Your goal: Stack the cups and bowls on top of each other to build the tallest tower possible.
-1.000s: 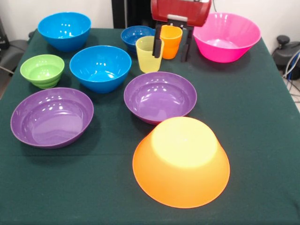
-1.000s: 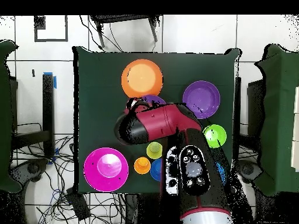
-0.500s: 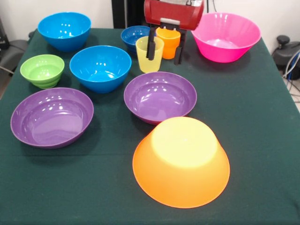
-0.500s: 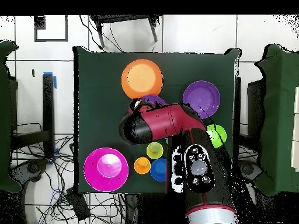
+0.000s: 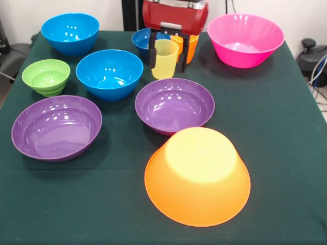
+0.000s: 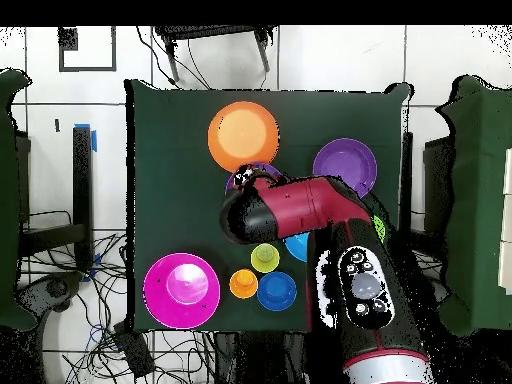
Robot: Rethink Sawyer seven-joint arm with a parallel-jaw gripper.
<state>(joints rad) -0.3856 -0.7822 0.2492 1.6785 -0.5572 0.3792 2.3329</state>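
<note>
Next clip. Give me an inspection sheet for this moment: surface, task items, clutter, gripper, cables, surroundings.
Surface: table under a dark green cloth.
Job's things: yellow-orange bowl upside down at the near edge, nothing stacked on it. Upright and apart: two purple bowls, green bowl, two bright blue bowls, pink bowl. Dark blue bowl and orange cup behind the yellow cup.
Clutter: nothing seen.
Gripper: gripper with jaws open, high above one of the purple bowls.
Cables: tangled on the floor.
Surroundings: tiled floor, other furniture around the table.
</note>
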